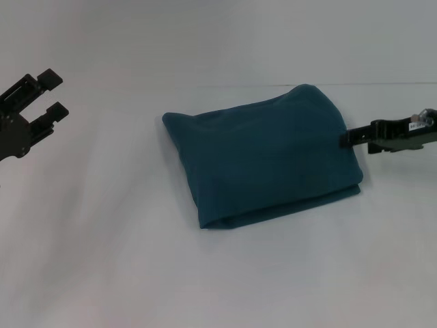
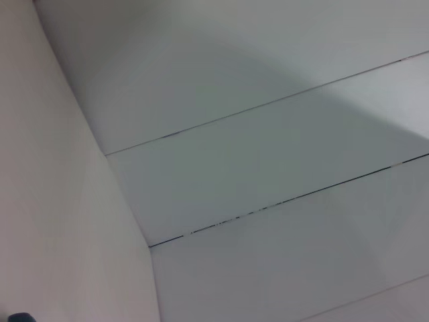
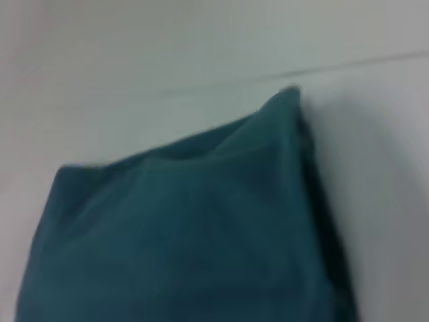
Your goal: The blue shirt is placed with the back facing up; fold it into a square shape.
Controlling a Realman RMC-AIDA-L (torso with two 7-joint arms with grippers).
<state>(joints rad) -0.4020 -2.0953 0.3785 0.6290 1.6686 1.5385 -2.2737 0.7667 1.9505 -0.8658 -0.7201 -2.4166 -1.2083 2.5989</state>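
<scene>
— One blue shirt (image 1: 263, 157), table (image 1: 102, 273) centre: folded, roughly square?
— Yes; little left. Right gripper (image 1: 349, 139) at its 3 o'clock edge, fingers unreadable. Left gripper (image 1: 49, 92), 9 o'clock, spread, empty.

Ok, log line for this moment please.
shirt: folded, roughly square, on table | right gripper: at shirt's right edge | left gripper: open, off to left, clear of shirt
</scene>
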